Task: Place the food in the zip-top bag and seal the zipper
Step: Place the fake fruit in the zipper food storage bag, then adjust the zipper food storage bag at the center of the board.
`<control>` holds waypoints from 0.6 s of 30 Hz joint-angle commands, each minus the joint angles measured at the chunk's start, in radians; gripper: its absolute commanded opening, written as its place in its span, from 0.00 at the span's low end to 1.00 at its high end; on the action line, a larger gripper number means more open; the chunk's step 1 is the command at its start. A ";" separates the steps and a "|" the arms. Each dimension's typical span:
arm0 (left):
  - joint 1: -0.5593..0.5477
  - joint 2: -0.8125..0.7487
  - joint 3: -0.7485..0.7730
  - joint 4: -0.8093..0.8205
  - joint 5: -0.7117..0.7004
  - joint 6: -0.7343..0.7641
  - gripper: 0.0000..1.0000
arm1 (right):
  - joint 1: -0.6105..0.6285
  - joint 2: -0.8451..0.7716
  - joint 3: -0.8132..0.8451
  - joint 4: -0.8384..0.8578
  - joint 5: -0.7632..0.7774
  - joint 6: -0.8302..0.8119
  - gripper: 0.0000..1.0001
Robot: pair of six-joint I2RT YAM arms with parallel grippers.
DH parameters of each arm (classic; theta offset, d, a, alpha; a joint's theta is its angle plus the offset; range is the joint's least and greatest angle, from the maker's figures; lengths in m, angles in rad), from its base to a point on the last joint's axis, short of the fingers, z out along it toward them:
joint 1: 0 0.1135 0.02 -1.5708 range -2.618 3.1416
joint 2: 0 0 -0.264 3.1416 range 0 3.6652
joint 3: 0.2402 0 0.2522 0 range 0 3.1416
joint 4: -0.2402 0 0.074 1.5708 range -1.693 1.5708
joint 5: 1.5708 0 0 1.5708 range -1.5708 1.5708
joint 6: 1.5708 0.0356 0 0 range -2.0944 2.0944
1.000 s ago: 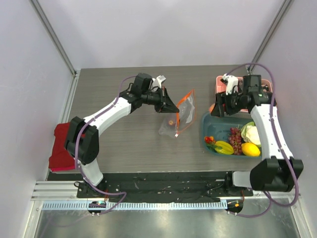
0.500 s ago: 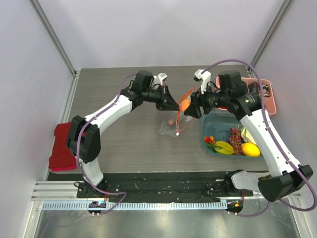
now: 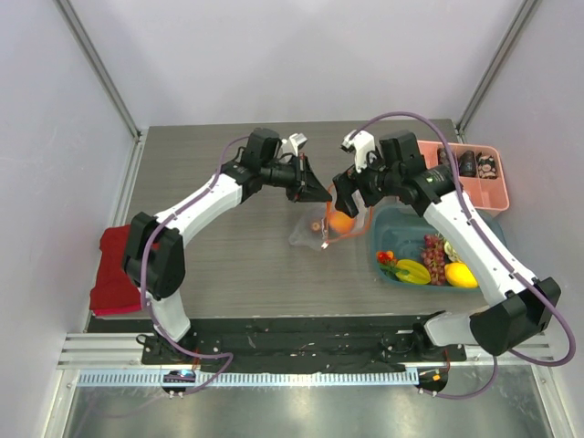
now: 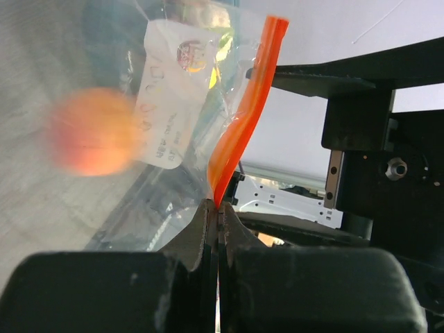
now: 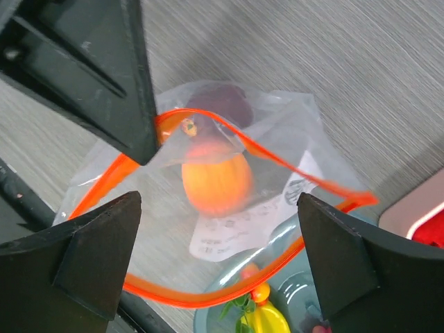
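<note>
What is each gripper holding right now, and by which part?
Left gripper pinches the zip-top bag by its orange zipper; right gripper is open, holding nothing.

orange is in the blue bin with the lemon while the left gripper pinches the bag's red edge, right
No: the orange is inside the clear bag, not the blue bin, as the right wrist view shows through the open mouth. The lemon is in the bin, and the left gripper does pinch the bag's red edge.
</note>
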 commanded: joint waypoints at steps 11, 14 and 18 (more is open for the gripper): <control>0.012 -0.009 0.025 0.060 0.037 -0.041 0.00 | -0.007 -0.175 0.014 -0.078 0.209 0.210 0.93; 0.012 -0.014 0.025 0.060 0.035 -0.038 0.00 | -0.007 -0.186 -0.010 -0.087 0.202 0.258 0.89; 0.011 -0.020 0.026 0.058 0.035 -0.035 0.00 | -0.012 -0.166 -0.075 -0.090 0.149 0.293 0.88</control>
